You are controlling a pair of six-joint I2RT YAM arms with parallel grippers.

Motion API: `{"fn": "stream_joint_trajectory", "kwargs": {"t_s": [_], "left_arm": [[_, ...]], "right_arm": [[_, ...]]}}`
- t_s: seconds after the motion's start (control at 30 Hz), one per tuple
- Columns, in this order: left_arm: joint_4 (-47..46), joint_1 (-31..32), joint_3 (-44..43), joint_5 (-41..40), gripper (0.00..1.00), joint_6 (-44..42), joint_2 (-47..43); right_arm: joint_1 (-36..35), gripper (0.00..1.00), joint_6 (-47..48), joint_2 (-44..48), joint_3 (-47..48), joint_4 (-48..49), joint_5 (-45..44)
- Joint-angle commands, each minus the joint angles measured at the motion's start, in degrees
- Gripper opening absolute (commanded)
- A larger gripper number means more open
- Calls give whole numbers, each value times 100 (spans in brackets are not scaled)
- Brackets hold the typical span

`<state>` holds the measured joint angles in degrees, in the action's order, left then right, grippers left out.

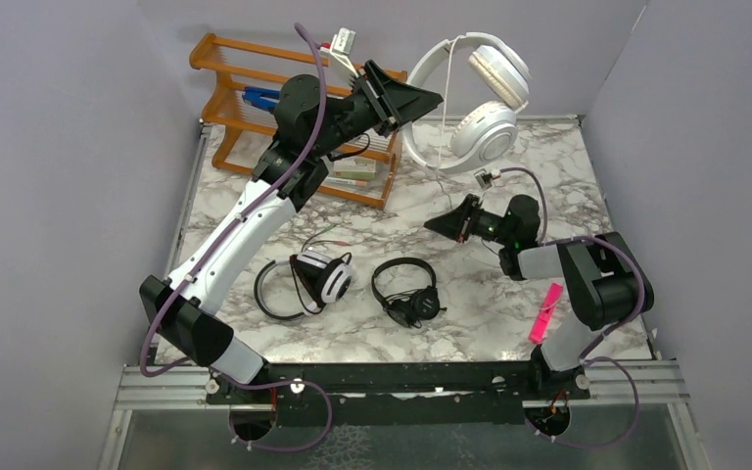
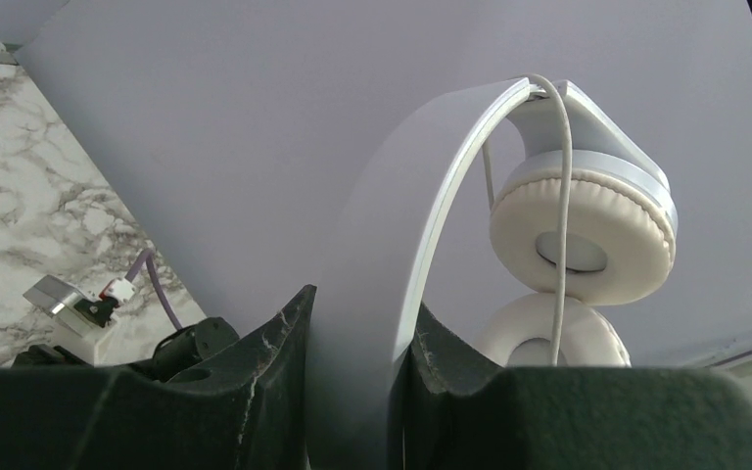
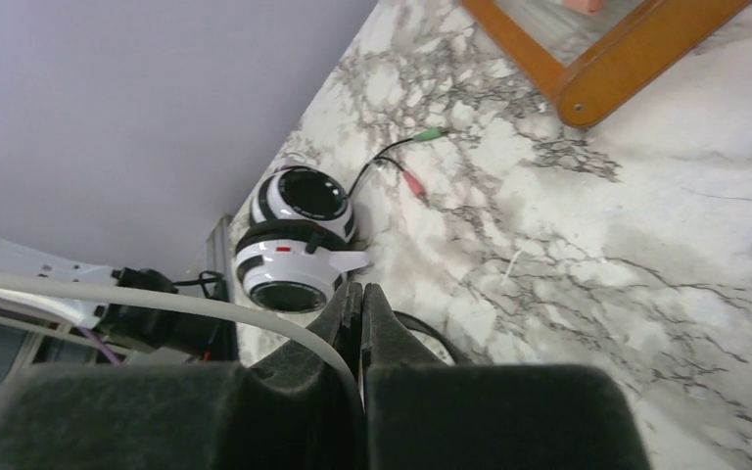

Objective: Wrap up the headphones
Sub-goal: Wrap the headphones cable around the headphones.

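My left gripper [image 1: 429, 98] is raised at the back and shut on the headband of the all-white headphones [image 1: 480, 98], holding them in the air. In the left wrist view the headband [image 2: 372, 255] runs between my jaws [image 2: 357, 304], and the ear pads [image 2: 583, 240] hang beyond with the white cord [image 2: 563, 215] draped over them. My right gripper [image 1: 433, 223] is shut on that white cord [image 3: 157, 302], which enters my jaws [image 3: 362, 289] from the left. The white headphones with black pads [image 1: 318, 274] and the smaller black headphones [image 1: 406, 289] lie on the table.
A wooden rack [image 1: 255, 88] stands at the back left behind my left arm; its corner shows in the right wrist view [image 3: 607, 69]. A pink object [image 1: 546, 311] lies by the right arm's base. Green and pink plugs [image 3: 421, 157] lie on the marble. Grey walls enclose the table.
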<state>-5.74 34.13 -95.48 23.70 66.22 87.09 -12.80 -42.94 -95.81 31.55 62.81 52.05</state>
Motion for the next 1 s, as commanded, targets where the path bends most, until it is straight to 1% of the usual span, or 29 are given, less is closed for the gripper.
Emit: {"fn": "stream_joint_trajectory", "kwargs": {"t_s": [0.0, 0.13, 0.2, 0.3, 0.37, 0.4, 0.47, 0.53, 0.57, 0.63, 0.73, 0.77, 0.83, 0.97], "left_arm": [[-26, 6, -407, 750, 0, -224, -424], [728, 9, -411, 1418, 0, -1122, -705], [1358, 13, -317, 1640, 0, -1939, -893], [2270, 21, 48, 1782, 0, -3055, -1211], [2813, 36, 361, 1655, 0, -3832, -1364], [3137, 55, 492, 1364, 0, -4260, -1423], [3637, 132, 746, 293, 0, -4950, -1575], [3808, 155, 1069, -577, 0, -5562, -1678], [3884, 189, 1207, -1086, 0, -5796, -1682], [3981, 239, 1416, -1756, 0, -6205, -1629], [3956, 366, 1659, -2733, 0, -6540, -1475], [3945, 406, 1660, -2871, 0, -6586, -1367], [3906, 439, 1606, -2824, 0, -6665, -1139], [3774, 707, 1480, -2757, 0, -6940, -729]], "right_arm": [[120, 5, 454, -165, 123, -376, -565], [521, 0, 789, -86, 398, -1137, -712], [807, 0, 914, 0, 600, -1604, -673], [1199, 0, 1245, 32, 1207, -2705, -686], [1386, 0, 1473, -33, 1802, -3527, -547], [1461, 0, 1613, -67, 2115, -3946, -451], [1562, 0, 1955, -98, 2864, -4957, -372], [1702, 0, 2126, -50, 3471, -5803, -481], [1806, 0, 2139, -10, 3776, -6033, -419], [2003, 0, 2170, -41, 4339, -6580, -161], [2107, 0, 2591, -273, 5487, -7967, 39], [2105, 0, 2694, -301, 5753, -8292, 77], [2098, 0, 2729, -252, 6053, -8533, 194], [2106, 0, 2651, -15, 6349, -8558, 244]]}}
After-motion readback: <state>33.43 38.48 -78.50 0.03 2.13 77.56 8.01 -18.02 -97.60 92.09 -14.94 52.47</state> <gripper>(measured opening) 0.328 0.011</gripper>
